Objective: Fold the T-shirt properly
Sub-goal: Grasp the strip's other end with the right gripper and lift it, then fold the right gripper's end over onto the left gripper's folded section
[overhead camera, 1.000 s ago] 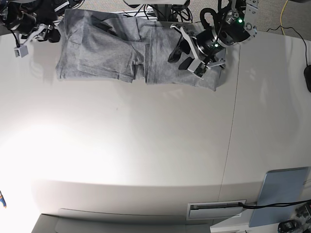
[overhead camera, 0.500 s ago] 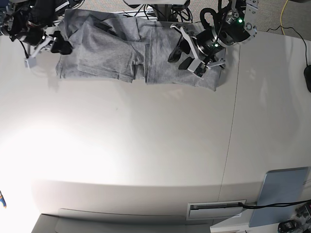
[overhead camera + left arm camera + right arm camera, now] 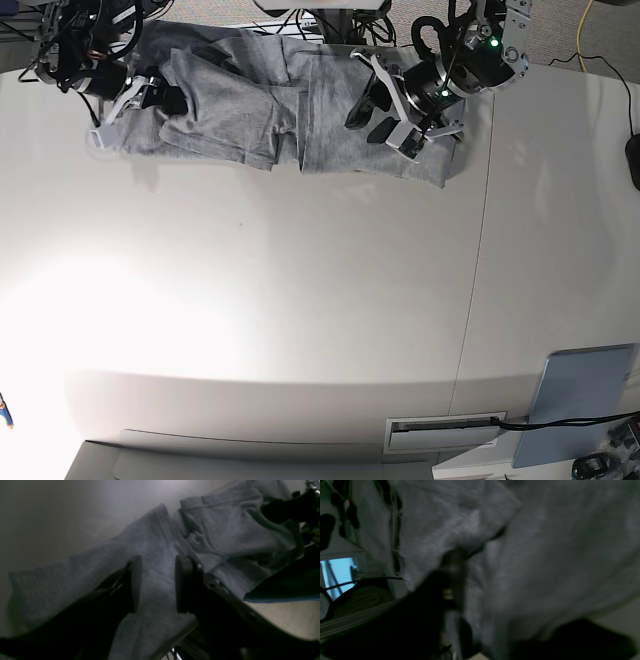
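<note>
The heather-grey T-shirt [image 3: 250, 110] lies crumpled and partly folded along the table's far edge. No lettering shows. My left gripper [image 3: 372, 120] hovers over the shirt's right part, open and empty. In the left wrist view [image 3: 156, 585] its two black fingers [image 3: 132, 585] stand apart just above flat grey cloth [image 3: 155, 545]. My right gripper [image 3: 150, 100] is at the shirt's left edge. The right wrist view is blurred. There one dark finger [image 3: 453, 575] is at a fold of the cloth [image 3: 545, 555], and the other jaw stands far off at the bottom right. The jaws look open.
A grey-blue flat panel [image 3: 580, 400] leans at the table's near right corner beside a slot [image 3: 445, 431]. Cables [image 3: 325, 25] hang behind the shirt. A dark object [image 3: 633, 160] sits at the right edge. A seam [image 3: 478, 260] runs down the white table.
My right arm has moved right and down, from off the shirt's left side onto its left edge. The left arm and the shirt's right part have not moved.
</note>
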Tool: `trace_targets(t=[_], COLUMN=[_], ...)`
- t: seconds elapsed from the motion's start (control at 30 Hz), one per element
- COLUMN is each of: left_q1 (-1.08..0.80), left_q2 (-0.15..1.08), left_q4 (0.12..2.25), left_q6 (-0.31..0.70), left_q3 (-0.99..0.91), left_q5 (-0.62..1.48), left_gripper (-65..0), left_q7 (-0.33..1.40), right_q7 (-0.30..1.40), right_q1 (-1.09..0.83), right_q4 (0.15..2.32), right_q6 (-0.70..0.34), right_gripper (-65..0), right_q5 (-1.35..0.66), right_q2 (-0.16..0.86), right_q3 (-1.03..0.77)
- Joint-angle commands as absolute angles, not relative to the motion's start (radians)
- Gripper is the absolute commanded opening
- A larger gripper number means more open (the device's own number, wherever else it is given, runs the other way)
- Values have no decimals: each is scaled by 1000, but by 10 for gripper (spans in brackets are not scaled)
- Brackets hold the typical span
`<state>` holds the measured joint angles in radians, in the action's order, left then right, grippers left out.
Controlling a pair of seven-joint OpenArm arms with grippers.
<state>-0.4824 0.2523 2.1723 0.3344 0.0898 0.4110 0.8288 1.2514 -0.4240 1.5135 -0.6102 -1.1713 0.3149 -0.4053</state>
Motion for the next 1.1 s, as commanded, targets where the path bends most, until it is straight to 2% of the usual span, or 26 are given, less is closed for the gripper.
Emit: trace_targets(t=[0.0, 0.03, 0.07, 0.2, 0.37, 0.57, 0.73, 0.93, 1.07], left_q1=[-482, -482, -482, -482, -482, -482, -481, -427, -376], left_q2=[255, 255, 255, 255, 255, 255, 254, 248, 234], left_q4=[2189, 2189, 2189, 2189, 2189, 2185, 2112, 1930, 1861], left_q6=[341, 341, 341, 341, 341, 336, 281, 289, 320], left_q3=[89, 89, 89, 89, 89, 89, 89, 89, 89], left_q5=[422, 422, 422, 422, 422, 376, 277, 277, 319], left_gripper=[-414, -414, -414, -414, -414, -414, -414, -414, -414], left_q7=[808, 807, 807, 807, 807, 781, 671, 593, 583], right_q7=[1259, 1236, 1202, 1110, 1170, 1281, 1315, 1266, 1206], right_q1=[-432, -432, -430, -366, -212, -120, -133, -216, -266], right_q4=[1516, 1516, 1517, 1517, 1517, 1543, 1696, 1925, 2077], right_q6=[-603, -605, -606, -606, -606, -555, -513, -441, -366], right_gripper=[-585, -638, -650, -650, -650, -650, -650, -650, -650], right_q5=[-1113, -1093, -1066, -950, -843, -904, -891, -765, -651], right_q2=[325, 326, 327, 330, 331, 392, 396, 391, 343], right_q3=[-408, -411, -417, -485, -578, -583, -572, -471, -364])
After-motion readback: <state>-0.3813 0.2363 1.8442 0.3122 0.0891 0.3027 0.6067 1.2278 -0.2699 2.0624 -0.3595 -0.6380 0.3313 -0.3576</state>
